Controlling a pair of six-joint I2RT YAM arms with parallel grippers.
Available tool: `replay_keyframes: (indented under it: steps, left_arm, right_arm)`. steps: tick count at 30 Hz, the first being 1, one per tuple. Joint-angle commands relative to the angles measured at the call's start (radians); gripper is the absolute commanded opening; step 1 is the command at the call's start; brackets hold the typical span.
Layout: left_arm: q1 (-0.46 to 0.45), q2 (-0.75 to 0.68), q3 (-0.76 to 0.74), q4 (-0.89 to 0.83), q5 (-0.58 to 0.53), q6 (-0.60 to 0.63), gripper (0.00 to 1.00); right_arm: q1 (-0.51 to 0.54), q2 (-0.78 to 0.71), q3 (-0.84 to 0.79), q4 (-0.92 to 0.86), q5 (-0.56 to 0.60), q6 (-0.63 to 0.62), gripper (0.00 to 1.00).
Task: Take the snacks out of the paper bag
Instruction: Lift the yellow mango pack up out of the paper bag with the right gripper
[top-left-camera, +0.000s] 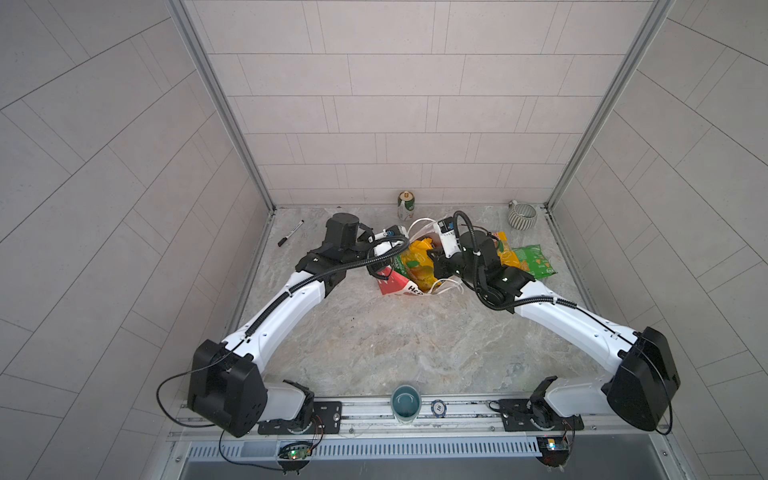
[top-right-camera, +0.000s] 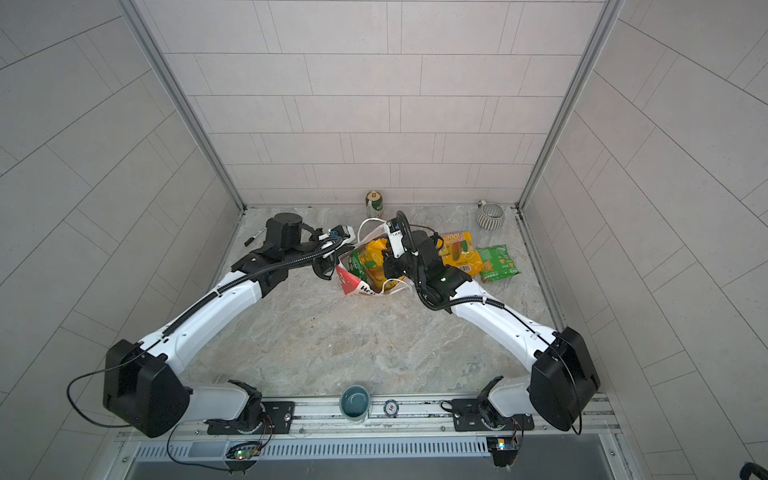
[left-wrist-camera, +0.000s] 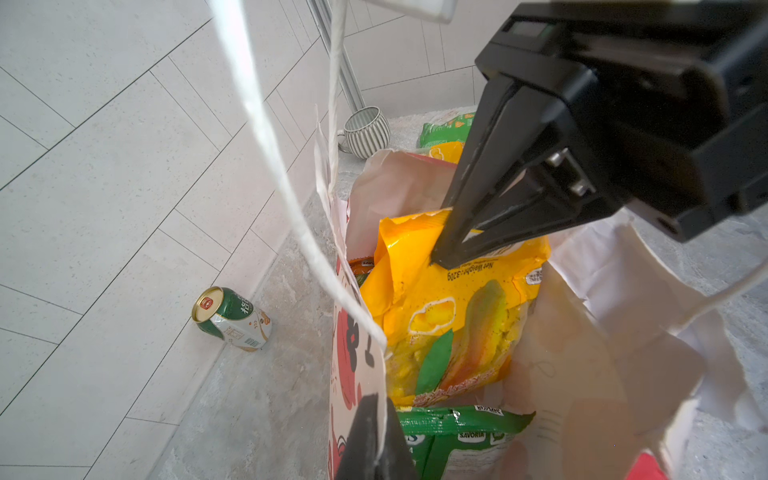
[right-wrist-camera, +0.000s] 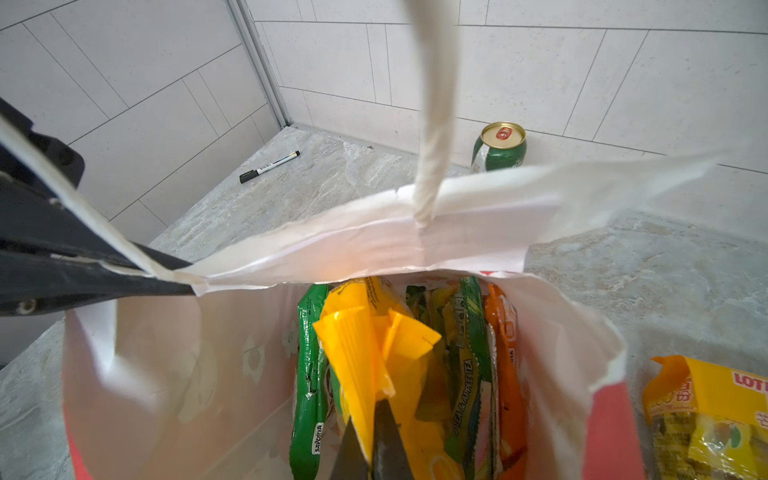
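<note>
The paper bag (top-left-camera: 397, 287) (top-right-camera: 356, 287) stands open at the middle back of the table. My left gripper (left-wrist-camera: 379, 400) (right-wrist-camera: 183, 278) is shut on the bag's rim (right-wrist-camera: 415, 241) beside a white cord handle (left-wrist-camera: 282, 183). My right gripper (right-wrist-camera: 369, 415) (left-wrist-camera: 446, 257) reaches into the bag and is shut on the top edge of a yellow-orange snack packet (right-wrist-camera: 357, 345) (left-wrist-camera: 449, 316) (top-left-camera: 419, 262). Green (right-wrist-camera: 307, 374), yellow-green (right-wrist-camera: 465, 374) and orange (right-wrist-camera: 505, 374) packets stand upright in the bag beside it. A yellow-orange packet (top-right-camera: 461, 251) and a green packet (top-right-camera: 496, 262) lie on the table to the right of the bag.
A green-and-white can (top-left-camera: 406, 204) stands by the back wall behind the bag. There is a striped mug (top-left-camera: 522, 215) at the back right corner and a marker pen (top-left-camera: 291, 233) at the back left. A teal cup (top-left-camera: 406, 402) and a small disc (top-left-camera: 439, 408) sit on the front rail.
</note>
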Motion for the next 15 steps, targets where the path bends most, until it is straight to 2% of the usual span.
replay_keyframes:
  steps: [1, 15]
  left_arm:
    - [-0.006, -0.011, -0.009, 0.033, 0.037, 0.007, 0.00]
    - [-0.005, -0.047, -0.031, 0.025, 0.027, 0.031, 0.00]
  right_arm:
    - [-0.003, -0.030, -0.005, 0.107, -0.050, -0.025, 0.00]
    - [-0.005, -0.079, 0.008, 0.137, -0.100, -0.021, 0.00]
